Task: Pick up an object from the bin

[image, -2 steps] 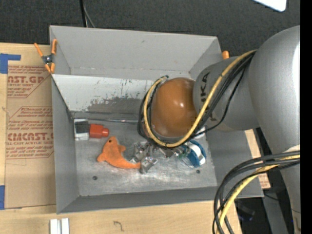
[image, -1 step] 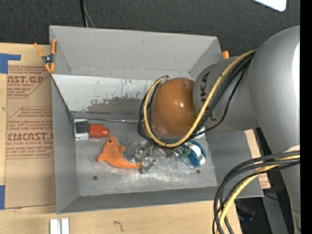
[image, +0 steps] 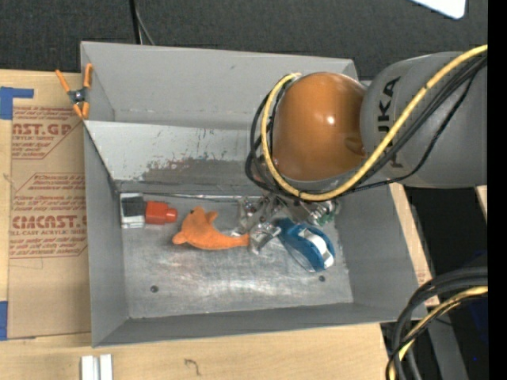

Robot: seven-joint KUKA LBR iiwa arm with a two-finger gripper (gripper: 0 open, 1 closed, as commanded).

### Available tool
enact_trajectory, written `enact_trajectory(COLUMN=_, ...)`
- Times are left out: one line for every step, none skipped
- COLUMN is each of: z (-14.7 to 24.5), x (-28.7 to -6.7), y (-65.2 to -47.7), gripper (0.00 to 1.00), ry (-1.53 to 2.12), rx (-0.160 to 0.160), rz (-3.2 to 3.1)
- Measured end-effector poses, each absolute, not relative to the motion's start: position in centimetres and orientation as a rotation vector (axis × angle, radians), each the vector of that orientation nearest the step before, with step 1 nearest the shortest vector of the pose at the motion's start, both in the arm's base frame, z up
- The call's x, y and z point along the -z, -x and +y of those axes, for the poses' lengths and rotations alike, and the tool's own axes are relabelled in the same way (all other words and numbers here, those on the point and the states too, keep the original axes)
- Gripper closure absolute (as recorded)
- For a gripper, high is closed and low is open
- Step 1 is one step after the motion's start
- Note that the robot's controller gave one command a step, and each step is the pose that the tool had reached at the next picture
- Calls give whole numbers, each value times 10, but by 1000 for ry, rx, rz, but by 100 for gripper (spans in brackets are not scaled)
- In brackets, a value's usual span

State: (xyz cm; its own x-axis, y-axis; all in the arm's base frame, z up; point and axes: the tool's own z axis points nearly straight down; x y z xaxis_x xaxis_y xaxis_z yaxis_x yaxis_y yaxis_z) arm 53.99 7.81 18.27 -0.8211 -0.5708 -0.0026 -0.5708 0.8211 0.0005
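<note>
The jaws hang low mid-bin; apart or together, I cannot tell. Orange toy lies just beside them at 9 o'clock, blue thing at 4, red-capped piece farther out at 9.

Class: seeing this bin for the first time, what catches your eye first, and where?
The arm's shiny orange wrist cover dominates the upper right, its gripper low over the bin floor. Just left of the gripper lies an orange fish-shaped toy, just right a blue object; a small red-and-silver piece sits at the far left.
</note>
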Motion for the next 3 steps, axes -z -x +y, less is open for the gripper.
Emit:
enact_trajectory(z=78, x=-183, y=-540, gripper=100, ry=939, rx=-3, rz=2996)
enact_trajectory(z=78, x=-183, y=-540, gripper=100, ry=939, rx=-3, rz=2995)
enact_trajectory(z=80, x=-261, y=-533, gripper=100, ry=957, rx=-2, rz=2989)
